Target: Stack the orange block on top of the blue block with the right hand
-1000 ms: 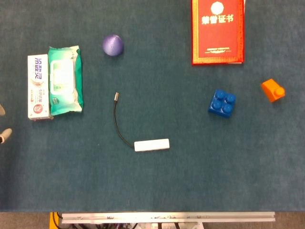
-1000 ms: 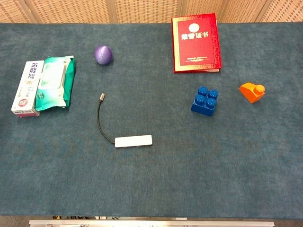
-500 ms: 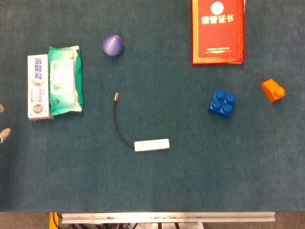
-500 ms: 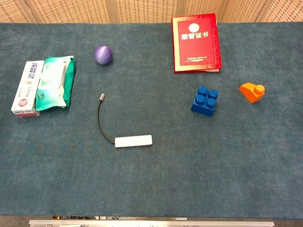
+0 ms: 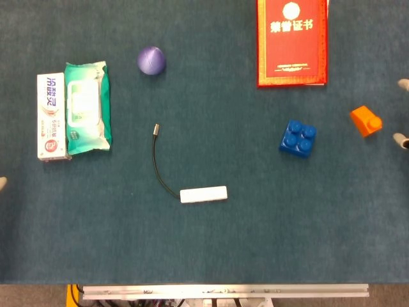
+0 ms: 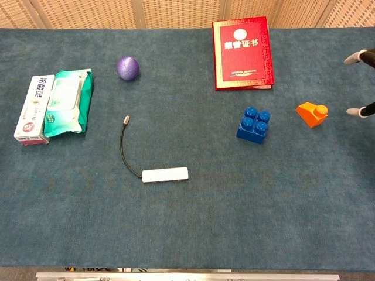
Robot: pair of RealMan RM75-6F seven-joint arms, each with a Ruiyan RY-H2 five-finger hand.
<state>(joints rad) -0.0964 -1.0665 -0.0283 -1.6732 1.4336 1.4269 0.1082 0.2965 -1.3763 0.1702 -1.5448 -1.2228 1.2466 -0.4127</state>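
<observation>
Since the earlier frames, my right hand (image 6: 362, 84) has entered at the right edge, where only two pale fingertips (image 6: 353, 58) show, set well apart with nothing between them; my left hand (image 5: 2, 183) has drawn back until a mere tip shows at the left edge, so its pose cannot be told.

Small orange plastic block (image 6: 312, 113) with a single stud: rests on the dark teal felt table cover (image 6: 234, 205), just beside my right fingertips and untouched. Blue four-stud plastic block (image 6: 253, 124): lies near it on the side away from my hand, slightly nearer the table's front edge, with its studs up.

Step in hand, as I judge it: the approach to grasp; stacking has not begun. To do it well, I should bring the spread fingers down astride the orange block, close on its flat sides rather than the sloped face or stud, lift clear, then carry it over the blue studs and lower it squarely before letting go.

Surroundings: red hardcover certificate booklet (image 6: 242, 53) beyond the blocks; white dongle with a black cable (image 6: 165, 174) at mid-table; purple ball (image 6: 127, 68); green wet-wipes pack (image 6: 68, 102) touching a white toothpaste box (image 6: 34, 108) at far left.
</observation>
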